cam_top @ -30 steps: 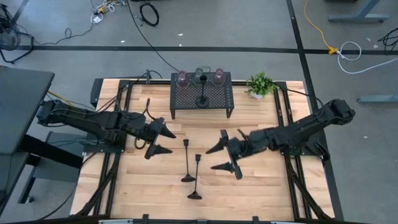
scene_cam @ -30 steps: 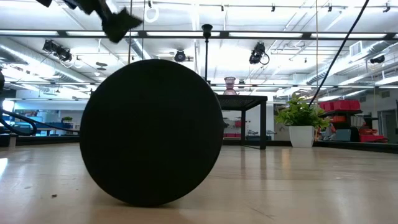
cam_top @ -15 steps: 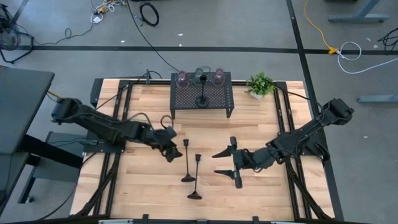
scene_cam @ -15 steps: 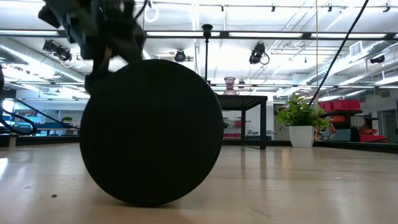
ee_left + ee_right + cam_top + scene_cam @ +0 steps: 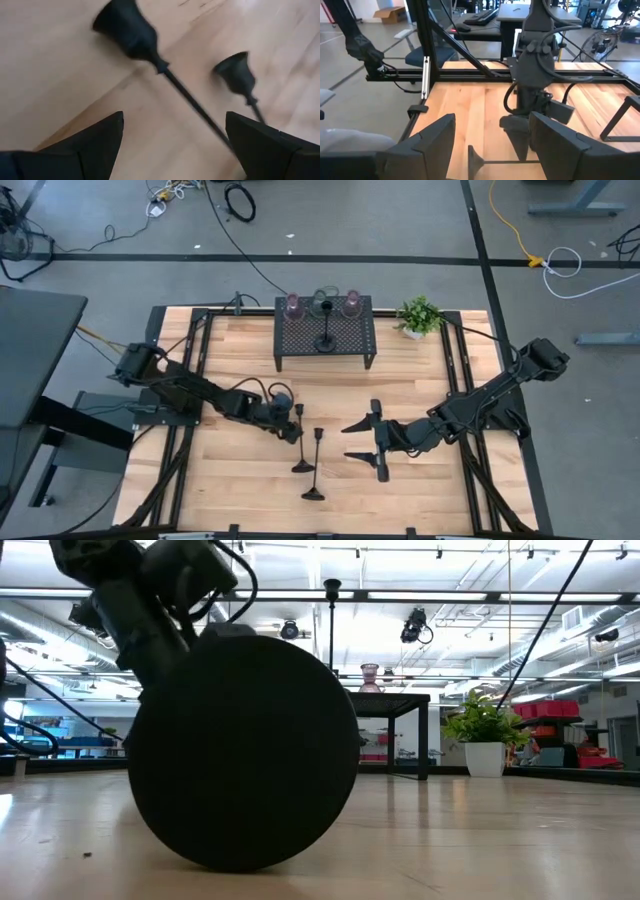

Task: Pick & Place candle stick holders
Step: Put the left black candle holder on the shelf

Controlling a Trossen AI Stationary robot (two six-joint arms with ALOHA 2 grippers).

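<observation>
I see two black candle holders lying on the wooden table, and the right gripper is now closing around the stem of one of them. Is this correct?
Not quite: it is the left gripper, not the right, that is at a stem, with its fingers open. The high view shows it beside the nearer of the two black candle holders lying on the table, while the right gripper waits open, apart from them.

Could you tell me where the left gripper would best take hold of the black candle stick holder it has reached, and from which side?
Probably on the slim stem, just below the cup. The holder lies on its side, and the left gripper already has its open fingers close to the stem, coming from the table's left. A pinch from above, with a finger either side of the stem, should suit it.
</observation>
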